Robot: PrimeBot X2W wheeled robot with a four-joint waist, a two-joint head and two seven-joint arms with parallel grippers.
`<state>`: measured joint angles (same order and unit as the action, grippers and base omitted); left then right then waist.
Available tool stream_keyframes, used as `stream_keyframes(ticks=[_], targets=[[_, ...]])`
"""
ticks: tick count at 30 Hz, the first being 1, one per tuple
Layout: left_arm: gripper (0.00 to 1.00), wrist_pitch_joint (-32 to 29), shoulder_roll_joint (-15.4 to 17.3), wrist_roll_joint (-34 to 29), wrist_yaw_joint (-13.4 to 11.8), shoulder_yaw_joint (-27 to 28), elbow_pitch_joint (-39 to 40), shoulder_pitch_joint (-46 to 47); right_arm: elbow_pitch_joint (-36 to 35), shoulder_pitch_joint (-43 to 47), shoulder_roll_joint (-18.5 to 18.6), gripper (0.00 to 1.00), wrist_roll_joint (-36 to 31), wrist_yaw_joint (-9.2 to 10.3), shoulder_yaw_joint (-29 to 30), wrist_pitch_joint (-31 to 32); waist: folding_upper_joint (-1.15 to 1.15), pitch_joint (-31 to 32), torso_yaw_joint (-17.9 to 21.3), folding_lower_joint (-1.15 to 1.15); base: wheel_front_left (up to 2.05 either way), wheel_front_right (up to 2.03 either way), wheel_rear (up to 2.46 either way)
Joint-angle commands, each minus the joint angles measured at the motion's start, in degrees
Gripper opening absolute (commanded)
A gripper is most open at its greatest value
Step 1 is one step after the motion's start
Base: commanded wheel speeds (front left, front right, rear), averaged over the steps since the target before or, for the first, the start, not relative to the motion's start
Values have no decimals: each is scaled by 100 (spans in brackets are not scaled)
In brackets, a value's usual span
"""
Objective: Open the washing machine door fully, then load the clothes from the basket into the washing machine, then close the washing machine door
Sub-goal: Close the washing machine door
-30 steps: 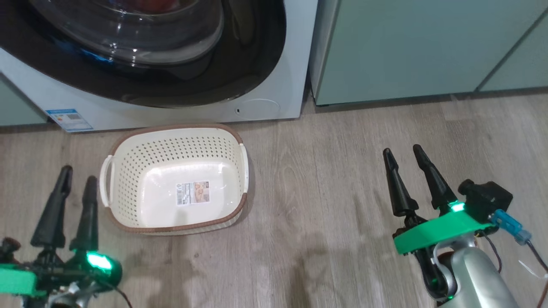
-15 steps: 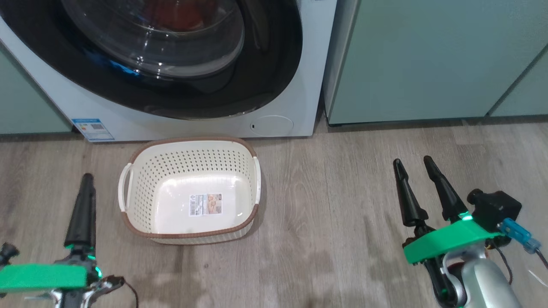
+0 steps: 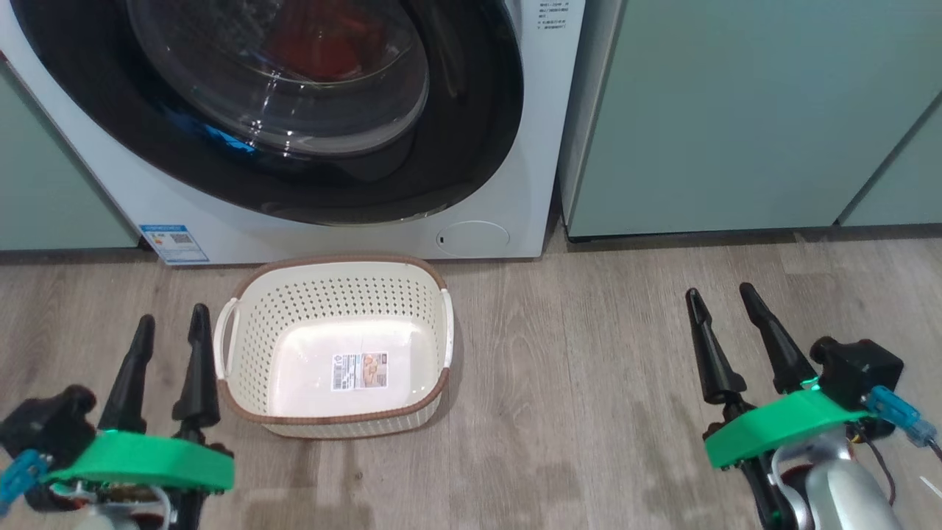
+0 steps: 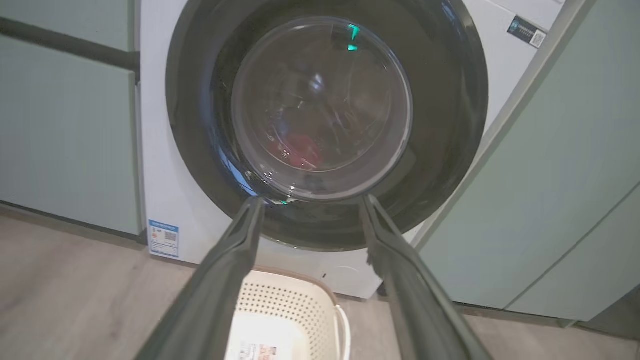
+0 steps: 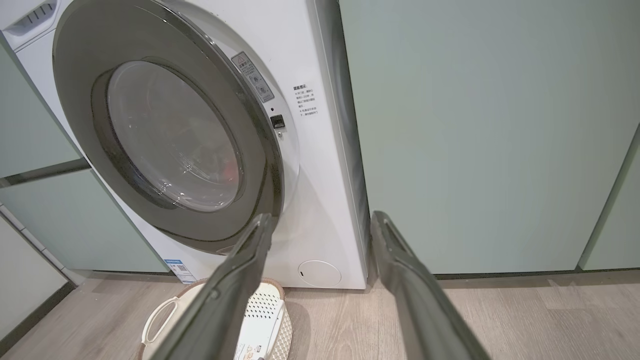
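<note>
1. The left gripper (image 3: 173, 313) sits at the near left, its fingers spread apart and empty. It is just left of the basket's handle but not touching it.
2. The basket (image 3: 243, 346) stands on the floor just in front of the washing machine (image 3: 541, 110). It holds nothing but the paper label on its bottom (so the loading step looks finished).
3. Farther back, the washing machine door (image 3: 471, 132) stands slightly ajar from the machine's front. The clothes (image 3: 324, 44) show as a red patch behind its glass, inside the drum. I judge the door not yet closed, and it still has to be pushed shut.
4. The right gripper (image 3: 720, 294) rests at the near right, fingers parted and holding nothing. It is well apart from the basket, and the door lies far and to its left.
</note>
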<state>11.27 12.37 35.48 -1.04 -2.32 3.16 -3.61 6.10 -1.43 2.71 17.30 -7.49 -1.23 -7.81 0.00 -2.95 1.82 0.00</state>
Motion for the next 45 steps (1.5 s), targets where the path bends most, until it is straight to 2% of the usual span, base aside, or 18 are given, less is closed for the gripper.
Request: stream_keyframes(ticks=[1,7,16,45], targets=[[100,92,173,-282,-137,131,163,277,-251,-91,17,100,-65,0,-84,20,0,24,-5,0,0,0,0],[100,175,360,-1175,-519,-133,52,134,-296,61,17,100,-153,0,35,97,0,77,-39,0,0,0,0],[100,171,328,-1557,-764,-377,52,52,-317,178,17,100,-182,0,122,147,0,133,-78,0,0,0,0],[100,89,372,-1607,-908,-535,29,93,-331,209,17,100,-209,0,144,183,0,155,-214,0,0,0,0]])
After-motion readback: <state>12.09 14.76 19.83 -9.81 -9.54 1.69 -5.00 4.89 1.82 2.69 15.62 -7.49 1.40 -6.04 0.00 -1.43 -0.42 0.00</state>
